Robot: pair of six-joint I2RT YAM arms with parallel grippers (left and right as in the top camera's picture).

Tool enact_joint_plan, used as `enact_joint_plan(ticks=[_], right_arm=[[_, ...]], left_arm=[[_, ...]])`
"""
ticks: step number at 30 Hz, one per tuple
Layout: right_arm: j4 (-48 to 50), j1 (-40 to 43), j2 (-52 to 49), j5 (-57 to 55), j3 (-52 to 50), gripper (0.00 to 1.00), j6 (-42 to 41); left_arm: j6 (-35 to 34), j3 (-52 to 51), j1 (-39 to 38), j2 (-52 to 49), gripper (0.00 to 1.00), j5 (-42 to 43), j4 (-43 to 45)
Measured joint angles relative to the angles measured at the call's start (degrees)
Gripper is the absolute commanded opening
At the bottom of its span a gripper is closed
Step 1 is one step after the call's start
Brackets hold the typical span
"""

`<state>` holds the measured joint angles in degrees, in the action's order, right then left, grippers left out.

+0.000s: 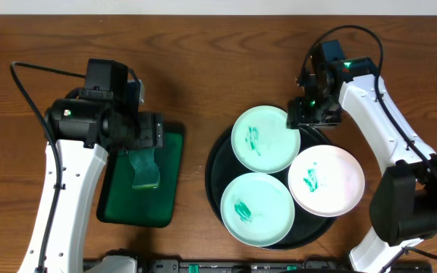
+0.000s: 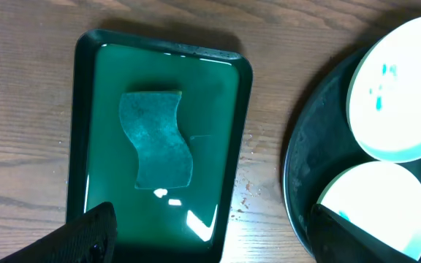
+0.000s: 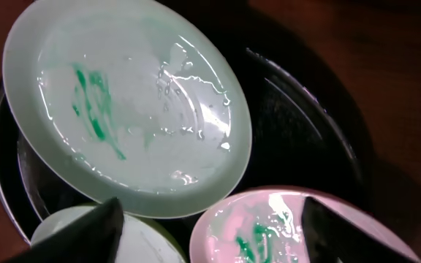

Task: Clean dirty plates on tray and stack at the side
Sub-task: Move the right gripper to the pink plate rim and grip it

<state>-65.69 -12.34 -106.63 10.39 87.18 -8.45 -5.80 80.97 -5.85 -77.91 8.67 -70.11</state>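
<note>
My black 2-finger left gripper (image 1: pixel 141 144) hangs at centre left of the overhead frame, jaws spread wide. My black 2-finger right gripper (image 1: pixel 307 114) sits upper right, jaws parted too.

Pinkish plate (image 3: pixel 258 228) cut by bottom edge of right wrist view; sponge (image 1: pixel 146 171) top under left arm (image 1: pixel 74 121).

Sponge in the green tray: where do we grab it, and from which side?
Grip the sponge across its short width, midway along, coming straight down from above. It lies flat in the green tray, its long axis along the tray's length and apart from the rim all round. The raised rim probably blocks a side approach, while both wavy long edges are free for the jaws.
</note>
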Motion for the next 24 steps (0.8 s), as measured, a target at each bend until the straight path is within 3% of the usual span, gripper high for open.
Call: enact_joint_plan(ticks=[1, 10, 17, 24], right_arm=[[0.81, 0.0, 0.0, -0.02, -0.5, 0.99, -0.26], [8.46, 0.0, 0.04, 2.62, -12.55, 0.98, 1.33], [16.24, 0.0, 0.04, 7.43, -16.59, 0.72, 2.23], [22.21, 0.0, 0.04, 8.22, -18.58, 0.65, -0.83]], left_arm=[[0.0, 0.0, 0.0, 0.0, 0.84, 0.02, 0.0], [0.0, 0.0, 0.0, 0.0, 0.83, 0.0, 0.07], [0.0, 0.0, 0.0, 0.0, 0.84, 0.0, 0.07], [0.0, 0.0, 0.0, 0.0, 0.83, 0.0, 0.04]])
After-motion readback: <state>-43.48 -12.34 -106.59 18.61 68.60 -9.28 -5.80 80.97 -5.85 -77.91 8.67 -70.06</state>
